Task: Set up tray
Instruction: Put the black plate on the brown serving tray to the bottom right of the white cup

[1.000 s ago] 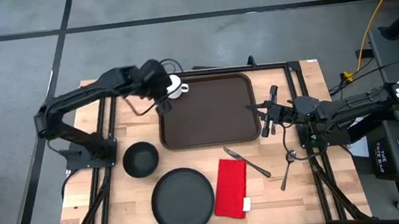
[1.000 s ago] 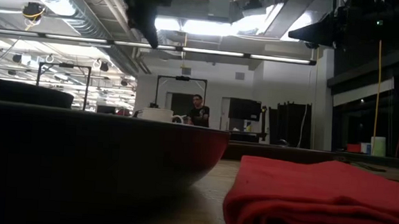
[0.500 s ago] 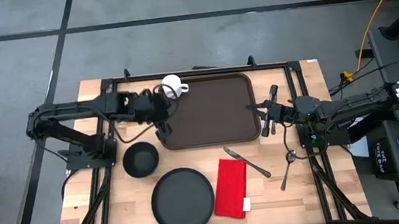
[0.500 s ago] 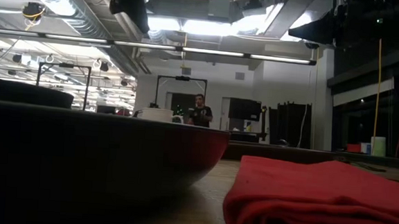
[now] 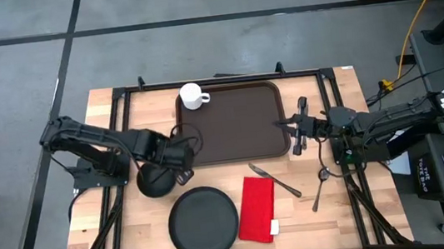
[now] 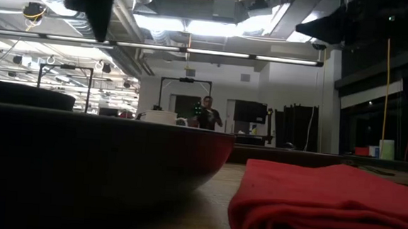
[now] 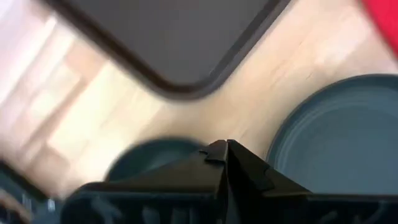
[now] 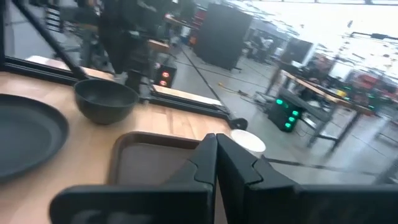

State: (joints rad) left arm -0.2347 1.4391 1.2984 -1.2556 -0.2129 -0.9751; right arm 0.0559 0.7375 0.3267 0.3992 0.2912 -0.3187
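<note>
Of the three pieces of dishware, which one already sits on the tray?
The small white mug, at the dark brown rectangular tray's far left corner. The black bowl and round black plate remain on the wooden table.

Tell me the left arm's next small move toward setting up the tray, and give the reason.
Probably open the left gripper and lower it onto the black bowl. Its fingers are shut and empty, well above the bowl's rim, beside the tray's near-left corner. The white cup already sits in the tray's far-left corner, while the bowl and black plate lie on the table. The right gripper waits shut at the tray's right edge.
</note>
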